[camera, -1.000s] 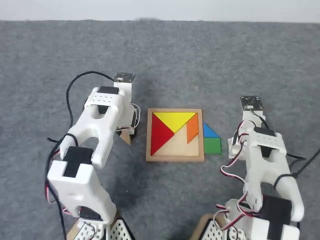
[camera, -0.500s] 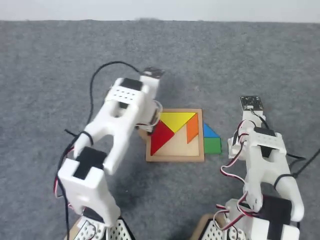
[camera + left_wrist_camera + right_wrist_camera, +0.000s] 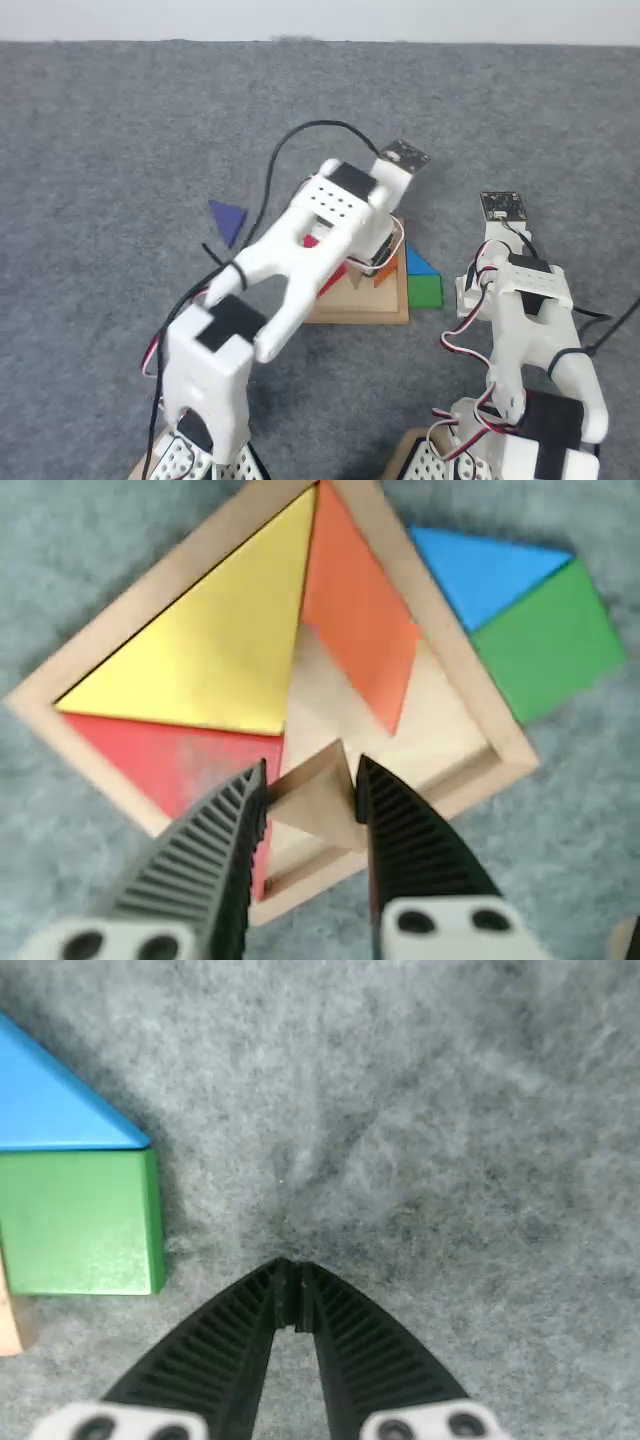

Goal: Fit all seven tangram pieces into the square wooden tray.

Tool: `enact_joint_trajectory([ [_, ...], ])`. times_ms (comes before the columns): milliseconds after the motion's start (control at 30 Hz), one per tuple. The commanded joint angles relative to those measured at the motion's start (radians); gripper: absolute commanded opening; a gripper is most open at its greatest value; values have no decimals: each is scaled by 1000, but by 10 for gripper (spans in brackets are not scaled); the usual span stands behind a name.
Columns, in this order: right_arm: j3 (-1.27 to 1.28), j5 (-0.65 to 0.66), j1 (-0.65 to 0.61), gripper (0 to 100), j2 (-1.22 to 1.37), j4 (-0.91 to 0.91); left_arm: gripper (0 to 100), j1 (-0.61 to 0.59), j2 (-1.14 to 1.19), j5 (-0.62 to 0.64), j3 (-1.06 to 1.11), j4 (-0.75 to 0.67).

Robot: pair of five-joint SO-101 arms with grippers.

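I count seven pieces (image 3: 215, 640): three in the tray (image 3: 370, 314), blue triangle (image 3: 480, 570) and green square (image 3: 545, 645) beside it, purple triangle (image 3: 228, 218) apart, wooden triangle (image 3: 320, 802) gripped by left end effector (image 3: 310, 770), newly swung over tray. Right end effector (image 3: 290, 1270) clenched.

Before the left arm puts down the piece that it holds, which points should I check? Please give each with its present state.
1. Grip: the left gripper clamps the wooden triangle: ok.
2. Room in the tray: bare floor shows beside the orange piece: ok.
3. The triangle's turn matches the gap: cannot tell.
4. Other arm clear: the right gripper is shut, over the carpet beside the green square: ok.
5. All seven pieces in: the blue triangle and green square lie outside the tray, the purple triangle on the carpet: not ok.
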Motion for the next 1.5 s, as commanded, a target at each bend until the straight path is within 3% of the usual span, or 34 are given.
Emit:
enact_joint_trajectory([
  [0, -5, 9, 13, 9, -47, -19, 69, 12, 63, 23, -122, 6],
  [600, -5, 14, -8, 8, -47, -18, 198, 6, 84, 25, -179, 2],
  [900, -5, 12, -7, 8, -47, -18, 152, 11, -12, 12, -185, 9],
  [1100, -5, 15, -7, 8, -47, -21, 120, 14, -164, -109, 35, -94],
  [1200, -5, 15, -7, 8, -47, -21, 0, 37, -230, -195, 208, -222],
  [1333, -5, 15, -5, 8, -47, -19, 11, 89, -396, -285, 475, -428],
  [1467, -5, 17, -7, 9, -47, -24, 12, 91, -442, -288, 570, -479],
])
